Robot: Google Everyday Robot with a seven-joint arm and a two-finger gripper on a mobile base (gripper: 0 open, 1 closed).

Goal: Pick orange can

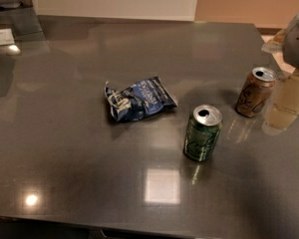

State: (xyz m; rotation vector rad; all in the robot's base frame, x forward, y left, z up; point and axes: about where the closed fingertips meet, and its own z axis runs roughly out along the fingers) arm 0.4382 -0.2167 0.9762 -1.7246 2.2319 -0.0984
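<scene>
The orange can point(255, 92) stands upright on the dark grey table point(89, 163) at the right. It is orange-brown with dark scribbled lettering and an opened silver top. My gripper point(288, 101) comes in from the right edge of the camera view as a pale shape under a grey wrist point(298, 39). It sits just to the right of the orange can, with its fingers higher than the can's top. I cannot tell whether it touches the can.
A green can point(203, 133) with a silver top stands upright in front and to the left of the orange can. A crumpled blue chip bag point(138, 99) lies near the table's middle. A white object point(1, 36) sits at the far left.
</scene>
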